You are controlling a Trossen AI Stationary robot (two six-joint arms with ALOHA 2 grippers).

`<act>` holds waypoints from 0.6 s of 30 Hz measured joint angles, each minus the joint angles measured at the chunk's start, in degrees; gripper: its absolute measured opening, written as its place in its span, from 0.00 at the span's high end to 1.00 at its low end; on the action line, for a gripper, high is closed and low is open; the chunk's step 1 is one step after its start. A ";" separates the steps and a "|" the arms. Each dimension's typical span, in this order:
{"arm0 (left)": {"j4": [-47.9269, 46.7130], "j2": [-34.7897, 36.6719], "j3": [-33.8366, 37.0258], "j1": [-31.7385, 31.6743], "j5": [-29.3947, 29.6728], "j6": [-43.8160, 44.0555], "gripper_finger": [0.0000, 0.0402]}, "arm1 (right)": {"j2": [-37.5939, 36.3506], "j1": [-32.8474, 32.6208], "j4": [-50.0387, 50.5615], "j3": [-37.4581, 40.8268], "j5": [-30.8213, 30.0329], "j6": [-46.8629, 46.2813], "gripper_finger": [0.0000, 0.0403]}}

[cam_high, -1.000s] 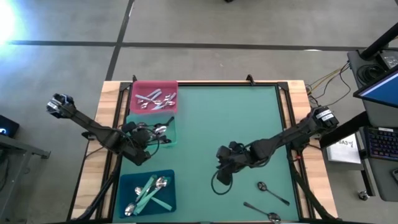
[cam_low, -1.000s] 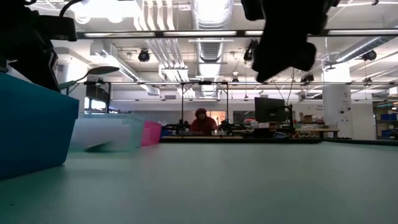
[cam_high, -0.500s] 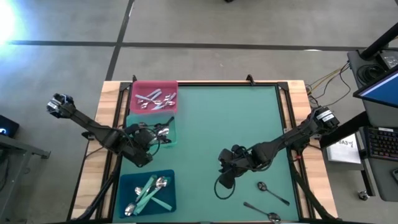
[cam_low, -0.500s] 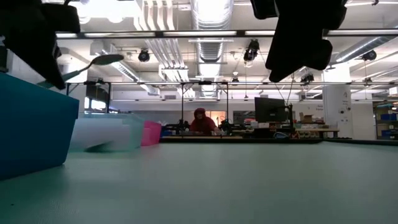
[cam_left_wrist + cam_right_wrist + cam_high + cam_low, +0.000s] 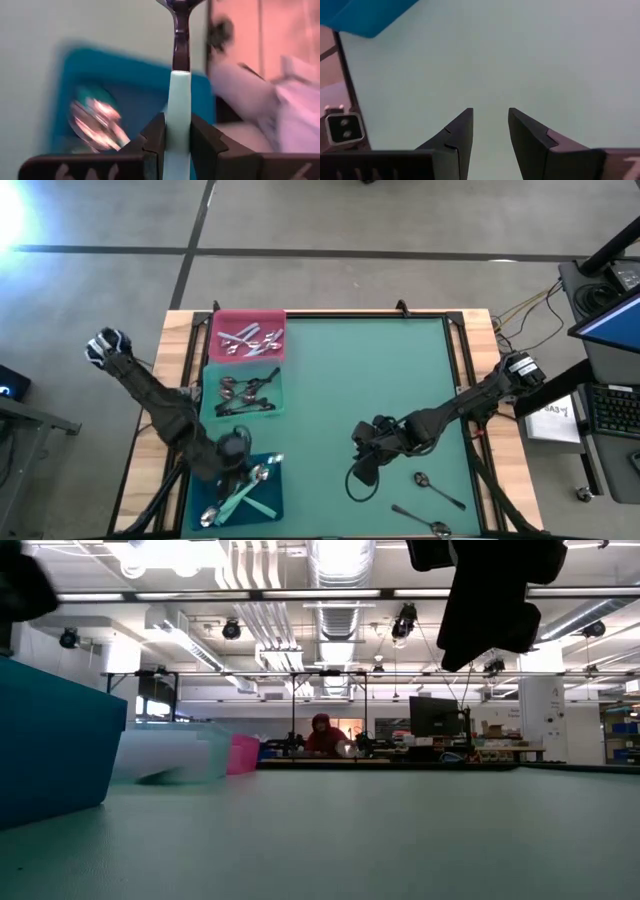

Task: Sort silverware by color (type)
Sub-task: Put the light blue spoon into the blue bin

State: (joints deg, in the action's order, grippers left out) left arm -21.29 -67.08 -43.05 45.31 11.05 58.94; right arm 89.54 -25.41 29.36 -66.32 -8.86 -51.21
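My left gripper (image 5: 248, 457) hovers over the blue tray (image 5: 205, 472) at the near left, shut on a mint-handled spoon (image 5: 178, 95). Several mint-handled pieces of silverware (image 5: 238, 492) lie in that tray. The green tray (image 5: 278, 388) behind it holds dark-handled pieces, and the pink tray (image 5: 247, 320) at the far left holds pale-handled ones. My right gripper (image 5: 364, 452) hangs open above the mat, right of centre, with nothing between its fingers (image 5: 455, 135). Two silver spoons (image 5: 432, 484) (image 5: 424, 522) lie flat on the mat near the right front corner. My left gripper pinches the spoon's mint plastic handle (image 5: 178, 131) between its two fingers. The handle runs along the fingers, and the metal neck and head (image 5: 275, 462) stick out past the tips. The fingers slant downward. The spoon is lifted clear above the blue tray.
The three trays stand in a row along the mat's left side. The middle and far right of the green mat (image 5: 380, 370) lie bare. Black rails (image 5: 462, 360) frame the mat. In the low view a person (image 5: 322, 735) sits far behind the table.
My left gripper has swung from above the green tray toward the table's near edge and now stands over the blue tray, tipping as it went. It has kept hold of the mint-handled spoon, which has travelled with it.
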 joint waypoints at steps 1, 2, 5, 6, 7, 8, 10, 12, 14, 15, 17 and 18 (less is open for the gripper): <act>1.00 -1.17 0.00 1.32 -1.90 2.24 0.89 | 0.00 -0.10 0.00 0.00 0.51 -0.35 0.72; 1.75 -2.50 -0.02 2.60 -3.75 4.42 0.89 | 0.00 -0.18 0.02 0.00 0.81 -0.81 0.72; 1.67 -6.23 -0.36 5.80 -8.58 10.13 0.89 | 0.00 -0.39 0.08 0.00 1.68 -1.36 0.72; 1.36 -7.41 -0.68 6.51 -10.30 11.20 0.89 | 0.00 -0.49 0.20 0.00 1.84 -1.64 0.72; 0.55 -8.51 -1.14 7.02 -12.02 12.14 0.89 | 0.00 -0.55 0.36 0.00 1.91 -1.92 0.72; -0.40 -9.56 -1.70 7.32 -13.43 12.76 0.89 | 0.00 -0.62 0.50 0.00 2.18 -2.40 0.73; -3.05 -11.76 -3.14 7.40 -16.28 13.38 0.89 | 0.00 -0.73 0.73 0.00 4.24 -3.79 0.73; -6.08 -13.64 -4.98 7.37 -17.94 13.47 0.85 | 0.00 -0.98 0.76 -0.02 6.80 -5.95 0.73; -7.99 -15.08 -7.29 7.34 -18.28 11.72 0.78 | 0.00 -1.37 0.79 0.00 9.37 -8.28 0.73; -9.81 -15.59 -8.53 7.32 -18.20 10.61 0.75 | 0.00 -1.65 0.84 -0.01 10.63 -9.46 0.73; -13.83 -16.65 -11.20 7.27 -16.78 8.27 0.67 | 0.00 -2.28 1.48 -0.01 14.14 -11.35 0.73; -15.97 -17.14 -12.63 7.25 -15.65 7.23 0.64 | 0.00 -2.65 2.16 -0.02 15.97 -12.35 0.73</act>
State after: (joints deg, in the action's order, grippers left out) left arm -37.26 -84.21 -55.68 52.55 -4.60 66.16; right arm 89.54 -28.06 31.52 -66.35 7.11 -63.56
